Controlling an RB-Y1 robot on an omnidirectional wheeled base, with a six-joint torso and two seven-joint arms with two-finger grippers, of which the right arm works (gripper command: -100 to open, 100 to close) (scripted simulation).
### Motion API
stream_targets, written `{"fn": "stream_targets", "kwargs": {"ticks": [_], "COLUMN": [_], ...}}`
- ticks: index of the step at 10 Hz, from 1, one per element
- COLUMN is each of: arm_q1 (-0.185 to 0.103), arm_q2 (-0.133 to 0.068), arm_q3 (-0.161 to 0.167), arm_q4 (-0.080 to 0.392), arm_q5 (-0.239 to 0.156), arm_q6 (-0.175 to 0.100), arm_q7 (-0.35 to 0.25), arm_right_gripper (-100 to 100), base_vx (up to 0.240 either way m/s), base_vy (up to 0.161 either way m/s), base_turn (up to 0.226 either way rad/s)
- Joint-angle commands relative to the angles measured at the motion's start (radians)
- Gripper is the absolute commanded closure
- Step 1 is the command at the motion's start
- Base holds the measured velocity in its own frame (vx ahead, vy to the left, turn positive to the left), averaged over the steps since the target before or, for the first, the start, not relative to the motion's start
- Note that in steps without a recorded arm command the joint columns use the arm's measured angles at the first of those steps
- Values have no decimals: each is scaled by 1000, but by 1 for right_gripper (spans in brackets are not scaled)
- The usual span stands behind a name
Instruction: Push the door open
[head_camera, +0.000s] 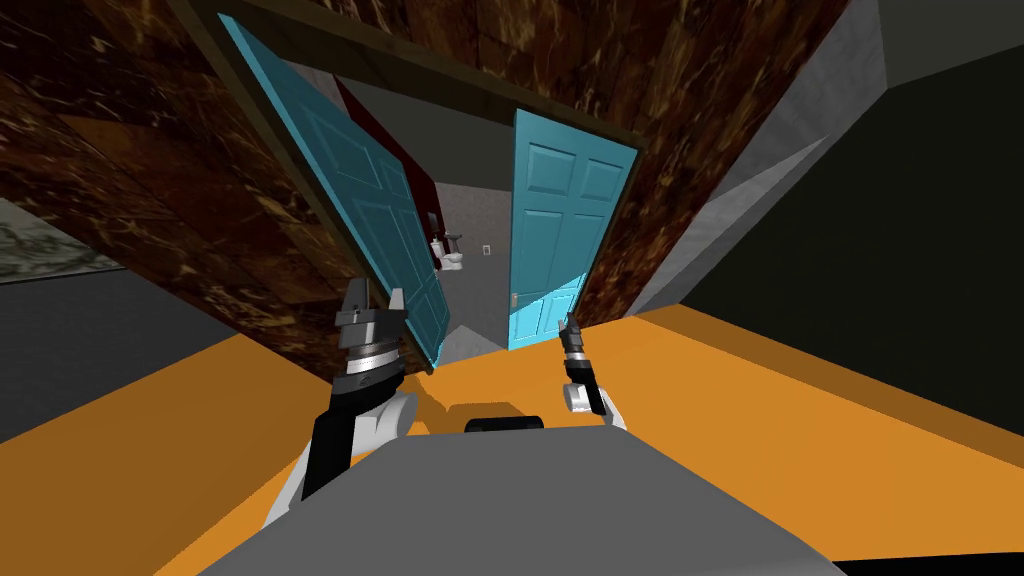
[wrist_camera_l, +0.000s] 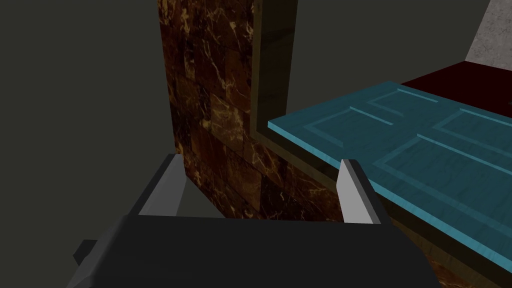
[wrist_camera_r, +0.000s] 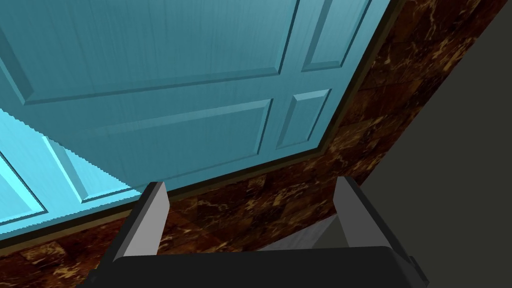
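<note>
Here your left pincer (head_camera: 377, 296) gapes, teal left door leaf (head_camera: 352, 190) just beside; right pincer (head_camera: 570, 325) apart, facing right leaf (head_camera: 556, 230).

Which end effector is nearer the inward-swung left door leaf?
Left. The left end effector is close by the left door leaf; the right end effector is across the gap, before the right door leaf.

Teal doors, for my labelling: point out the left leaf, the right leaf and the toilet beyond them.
left leaf (head_camera: 385, 235), head view, lower panel.
right leaf (head_camera: 545, 240), head view, face at mid-height.
toilet (head_camera: 452, 262), head view, bowl.
</note>
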Motion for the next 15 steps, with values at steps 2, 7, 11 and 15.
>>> {"fn": "stream_targets", "kwargs": {"ticks": [2, 7, 11, 15], "arm_q1": [-24, -82, -125, -153], "arm_q2": [-3, -11, -15, -18], "arm_q3": [6, 20, 31, 38], "arm_q4": [75, 218, 327, 404], "arm_q5": [0, -2, -2, -3], "arm_q6": [-14, -40, -59, -71], "arm_q7": [-5, -17, -26, -32], "arm_right_gripper": [-100, -100, -100, -100], "base_vx": [63, 81, 71, 54], "base_vy": [7, 9, 1, 6], "base_turn": [20, 44, 40, 26]}}
